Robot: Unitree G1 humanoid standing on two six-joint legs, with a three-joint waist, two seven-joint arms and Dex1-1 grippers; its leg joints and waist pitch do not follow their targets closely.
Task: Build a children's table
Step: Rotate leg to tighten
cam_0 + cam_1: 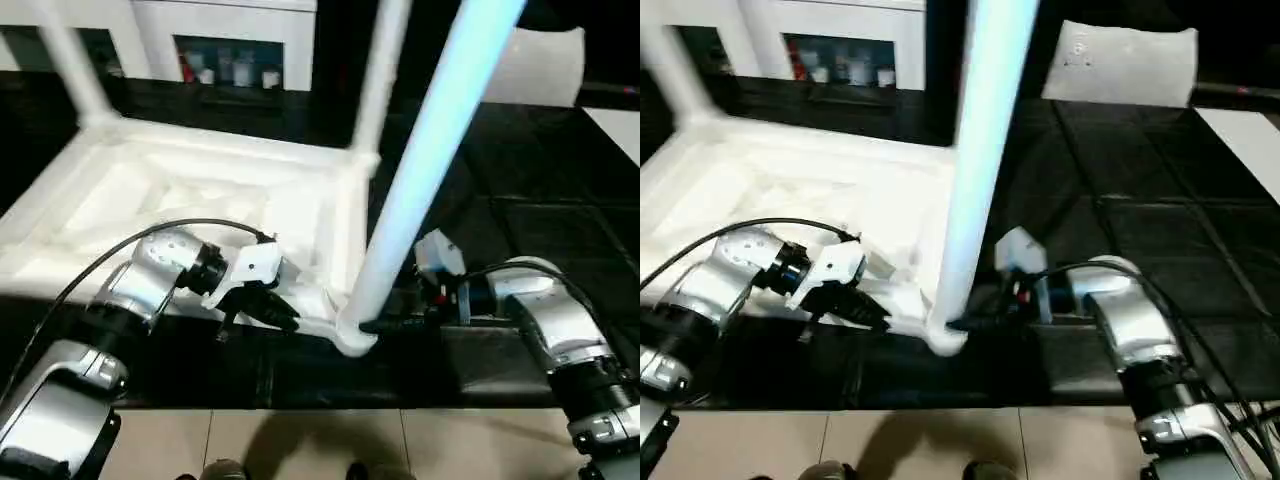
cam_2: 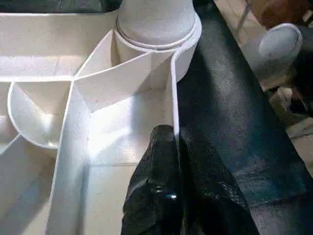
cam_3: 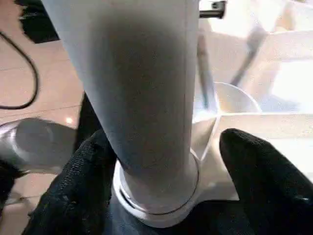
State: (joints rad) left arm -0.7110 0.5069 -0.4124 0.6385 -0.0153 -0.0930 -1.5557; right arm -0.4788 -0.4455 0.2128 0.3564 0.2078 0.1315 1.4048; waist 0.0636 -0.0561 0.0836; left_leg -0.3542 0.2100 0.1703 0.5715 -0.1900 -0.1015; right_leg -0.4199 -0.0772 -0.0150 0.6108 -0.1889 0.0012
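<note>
The white tabletop lies upside down on a black surface, ribs facing up. Legs stand in its far left socket and far right socket. A third leg rises tilted from the near right corner socket. My left gripper is shut on the tabletop's near rim, one finger on each side of the wall, a little way from that socket. My right gripper straddles the leg just above the socket. Its fingers are open: one touches the tube, the other stands clear of it.
The black work surface stretches away to the right and ends close in front at tan floor tiles. A white cabinet with glass doors stands behind. A flat white sheet lies at the back right.
</note>
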